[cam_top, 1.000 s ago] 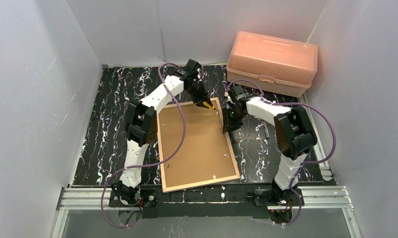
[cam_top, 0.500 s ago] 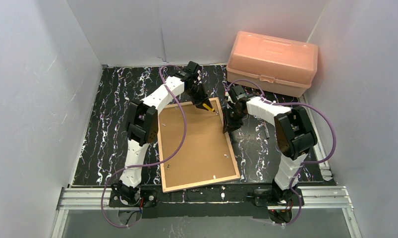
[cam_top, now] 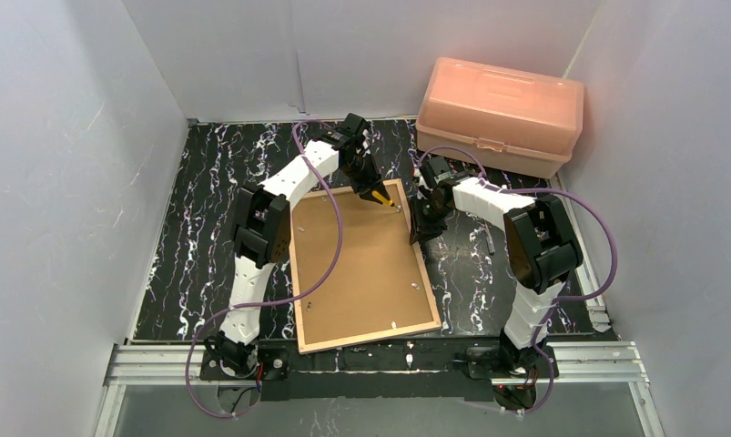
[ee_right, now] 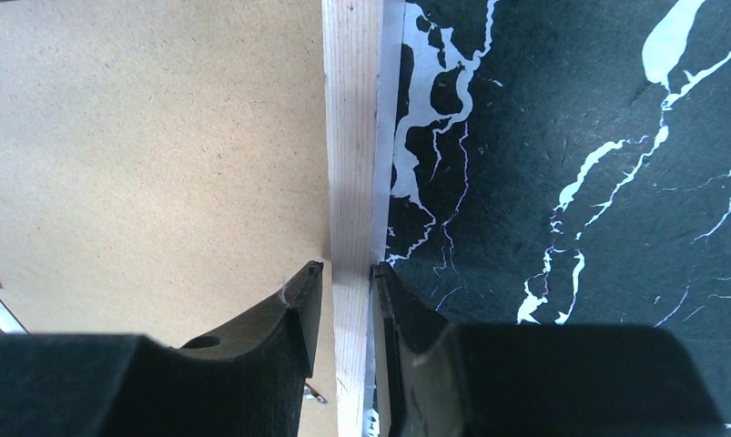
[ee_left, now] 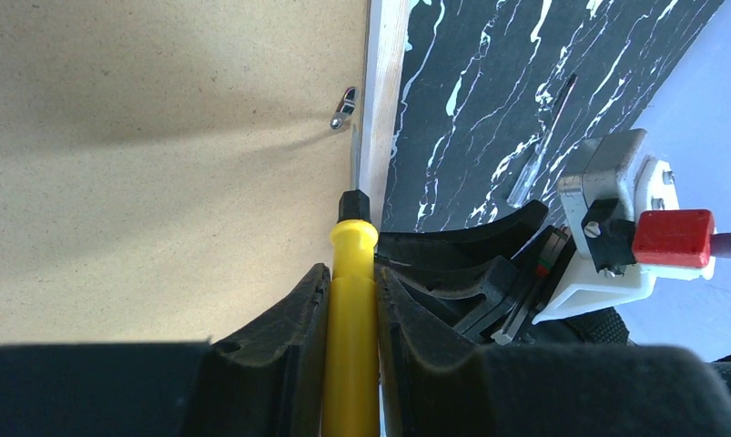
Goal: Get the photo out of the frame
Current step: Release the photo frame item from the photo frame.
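Observation:
The frame (cam_top: 426, 278) lies face down on the black marbled mat, its brown backing board (cam_top: 361, 269) facing up. The photo is hidden beneath that board. My left gripper (cam_top: 372, 189) is at the frame's far right corner, shut on a yellow-handled screwdriver (ee_left: 352, 300). The screwdriver's blade points at a small metal tab (ee_left: 343, 107) beside the wooden edge (ee_left: 382, 91). My right gripper (cam_top: 418, 235) straddles the frame's right wooden edge (ee_right: 352, 137), one finger on the board side (ee_right: 161, 137) and one on the mat side, closed on it (ee_right: 348, 269).
A pink plastic box (cam_top: 500, 114) stands at the back right, against the wall. The left arm's purple cable (cam_top: 336, 246) drapes across the backing board. A thin loose tool (ee_left: 539, 146) lies on the mat right of the frame. White walls enclose three sides.
The left gripper and screwdriver have come down slightly. The right gripper and the frame have stayed where they were.

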Controlling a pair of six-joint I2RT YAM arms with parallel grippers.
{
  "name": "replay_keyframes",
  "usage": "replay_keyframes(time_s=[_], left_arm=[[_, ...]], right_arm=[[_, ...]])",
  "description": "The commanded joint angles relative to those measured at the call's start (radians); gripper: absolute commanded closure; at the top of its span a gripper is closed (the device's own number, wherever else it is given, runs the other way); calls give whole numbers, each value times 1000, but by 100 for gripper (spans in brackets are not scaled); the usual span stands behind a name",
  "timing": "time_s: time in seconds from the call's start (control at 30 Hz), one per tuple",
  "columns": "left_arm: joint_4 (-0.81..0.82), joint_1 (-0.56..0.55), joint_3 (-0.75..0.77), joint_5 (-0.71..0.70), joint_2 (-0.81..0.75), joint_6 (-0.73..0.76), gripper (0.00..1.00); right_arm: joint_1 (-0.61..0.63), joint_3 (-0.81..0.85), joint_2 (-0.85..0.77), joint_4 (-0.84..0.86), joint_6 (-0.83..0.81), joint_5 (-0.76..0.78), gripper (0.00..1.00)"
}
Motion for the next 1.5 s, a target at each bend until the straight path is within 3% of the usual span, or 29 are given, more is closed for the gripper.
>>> replay_keyframes(time_s=[0.0,1.47], left_arm=[[-11,-2,22,12,2,16,100],[-53,31,43,-95,3,19,100]], right_arm=[[-1,4,-28,5,2,-9,66],[-2,33,6,-17,-42,-14,69]])
